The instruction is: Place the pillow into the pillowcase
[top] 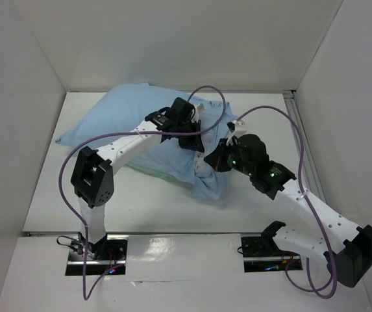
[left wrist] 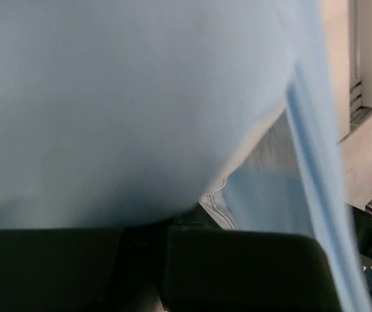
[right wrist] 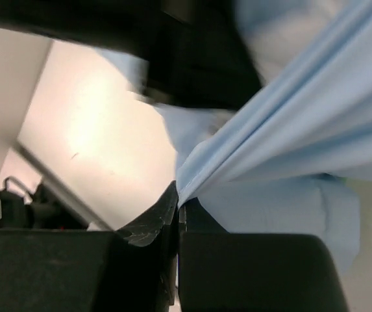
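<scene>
Top external view: fixed high, above and behind the arm bases (top: 96,249), facing down and forward. It takes in the whole table (top: 140,208) from a distance.

Left wrist view: set just behind the left gripper's fingers (left wrist: 237,273), lens almost against the pillowcase (left wrist: 127,110). Blurred blue cloth fills most of the picture.

Right wrist view: equally close, looking along the right gripper's fingers (right wrist: 250,273) at a taut fold of cloth.

Shared ground: all three views show the pillowcase.

We find open table (top: 153,205) near and left of the pillowcase (top: 114,120) and a strip on its right, while the left arm (top: 130,144), the right arm (top: 309,208), their looping cables (top: 62,172) and the walls (top: 17,117) block the middle and edges.
</scene>
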Robot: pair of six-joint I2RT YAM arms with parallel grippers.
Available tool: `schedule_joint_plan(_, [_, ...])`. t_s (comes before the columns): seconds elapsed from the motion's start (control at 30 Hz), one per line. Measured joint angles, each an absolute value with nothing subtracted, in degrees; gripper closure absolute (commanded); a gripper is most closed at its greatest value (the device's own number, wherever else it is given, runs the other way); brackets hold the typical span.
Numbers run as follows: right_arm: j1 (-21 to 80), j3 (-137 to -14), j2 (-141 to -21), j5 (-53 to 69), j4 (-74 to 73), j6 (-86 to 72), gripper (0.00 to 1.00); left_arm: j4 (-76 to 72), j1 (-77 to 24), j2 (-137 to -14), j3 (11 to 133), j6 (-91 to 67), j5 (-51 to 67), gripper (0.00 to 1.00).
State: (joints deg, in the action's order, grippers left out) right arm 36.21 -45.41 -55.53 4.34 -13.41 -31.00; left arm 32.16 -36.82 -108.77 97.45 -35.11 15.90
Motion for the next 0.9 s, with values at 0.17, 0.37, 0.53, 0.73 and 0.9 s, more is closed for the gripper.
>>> schedule_joint_plan(0.17, [36.12, -55.99, -57.43, 11.62, -20.05, -24.77, 1.0, 32.4, -38.83, -112.64, 97.58, -37.32, 14.13, 1.0])
schedule_joint_plan(0.37, [36.01, -60.16, -59.59, 13.85, -24.56, -21.32, 1.0, 31.94, -38.72, -113.06, 99.13, -39.22, 12.71, 1.0])
schedule_joint_plan(0.53, [36.03, -59.09, -58.74, 8.45, -25.12, -21.32, 1.0, 33.93, -38.57, -113.38, 102.0, -38.09, 16.58, 0.22])
schedule_joint_plan(0.73, [36.47, -56.66, -56.86, 4.1, -24.6, -21.8, 1.0, 41.3, -36.4, -111.46, 114.74, -32.91, 24.38, 0.01])
schedule_joint_plan(0.9, [37.39, -56.8, -61.6, 3.6, -21.37, -21.58, 1.0, 44.75, -31.46, -101.82, 111.26, -30.06, 26.81, 1.0])
